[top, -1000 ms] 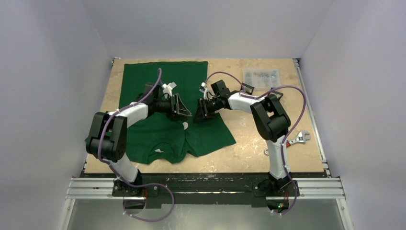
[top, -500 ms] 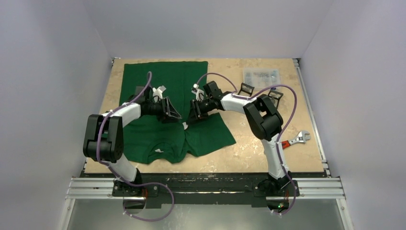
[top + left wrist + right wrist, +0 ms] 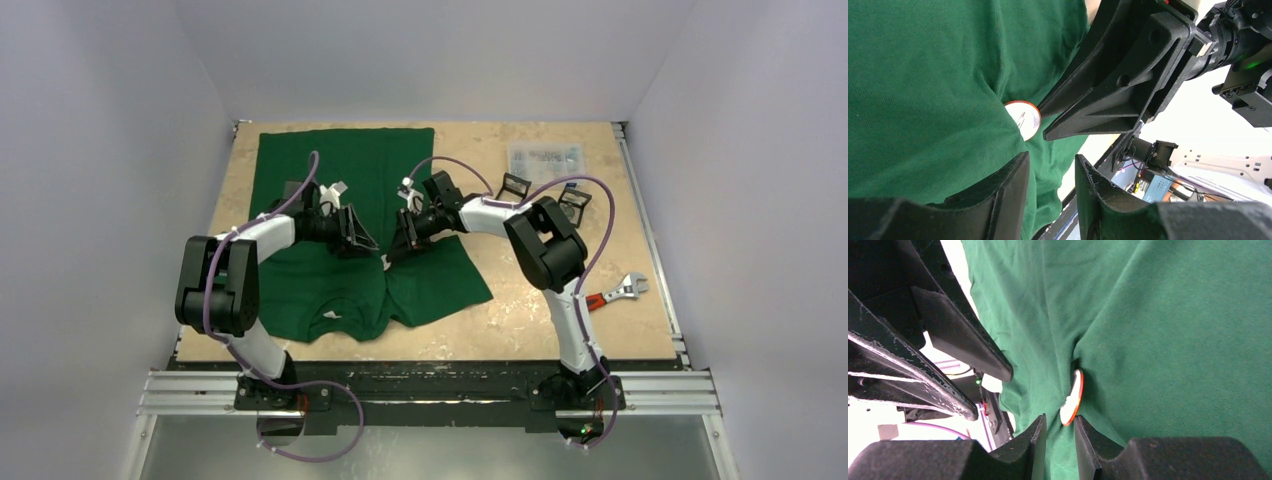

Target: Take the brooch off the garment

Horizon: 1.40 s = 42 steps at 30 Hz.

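The dark green T-shirt lies flat on the left half of the table, with its white neck label near the front. The brooch, a white disc with a red rim, is pinned to a puckered fold. My left gripper is open just left of the brooch, with its fingertips short of it over the cloth. My right gripper is narrowly open. The brooch stands edge-on at its tips, against the right fingertip, and cloth fills the gap.
A clear plastic box lies at the back right. Two small black parts sit near it. A wrench with a red handle lies at the right. The table's side rails and front edge bound the space.
Both grippers have shifted left over the shirt. The left gripper drew back. The right gripper closed in on the brooch, which now sits at its tips.
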### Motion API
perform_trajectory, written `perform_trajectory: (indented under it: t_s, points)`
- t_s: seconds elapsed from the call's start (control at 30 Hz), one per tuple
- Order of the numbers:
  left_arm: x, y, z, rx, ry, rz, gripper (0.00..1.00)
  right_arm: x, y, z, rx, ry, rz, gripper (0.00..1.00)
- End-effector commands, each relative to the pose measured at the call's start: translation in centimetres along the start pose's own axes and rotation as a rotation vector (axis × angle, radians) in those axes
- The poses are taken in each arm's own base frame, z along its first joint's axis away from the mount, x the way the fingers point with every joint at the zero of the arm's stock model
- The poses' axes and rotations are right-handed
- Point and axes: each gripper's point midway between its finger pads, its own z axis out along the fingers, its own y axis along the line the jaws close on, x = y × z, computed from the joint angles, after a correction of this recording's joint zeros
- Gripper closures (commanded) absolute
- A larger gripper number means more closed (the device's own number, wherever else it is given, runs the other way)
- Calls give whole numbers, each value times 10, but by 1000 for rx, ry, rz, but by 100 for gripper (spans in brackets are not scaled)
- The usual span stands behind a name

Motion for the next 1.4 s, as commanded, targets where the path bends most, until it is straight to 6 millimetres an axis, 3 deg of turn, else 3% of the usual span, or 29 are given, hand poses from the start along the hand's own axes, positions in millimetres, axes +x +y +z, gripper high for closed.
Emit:
perform_trajectory:
  t_s: [0.0,0.3,0.4,0.53,0.67,0.83,1.13,1.37]
  points:
    - [-3,0,1,9,-6,31,63,-3,17,3,-60,7,-23,70]
    - [-2,-1,-1,14,-9,37,63,0,13,5,-59,14,-6,76]
    - [-1,-2,-2,16,-9,44,63,1,11,7,-59,15,3,83]
    - [0,-4,-4,18,-11,71,60,1,6,9,-43,11,13,100]
    - [0,-5,-11,45,-11,140,50,4,6,6,-43,12,-29,100]
    - [0,-1,-21,33,-42,250,46,0,19,-4,-65,-38,-152,100]
    - [4,-3,-24,60,-103,376,46,-8,35,-13,-99,-122,-251,100]
    - [-5,11,-19,-6,-107,330,51,-8,17,-7,-38,-124,-207,100]
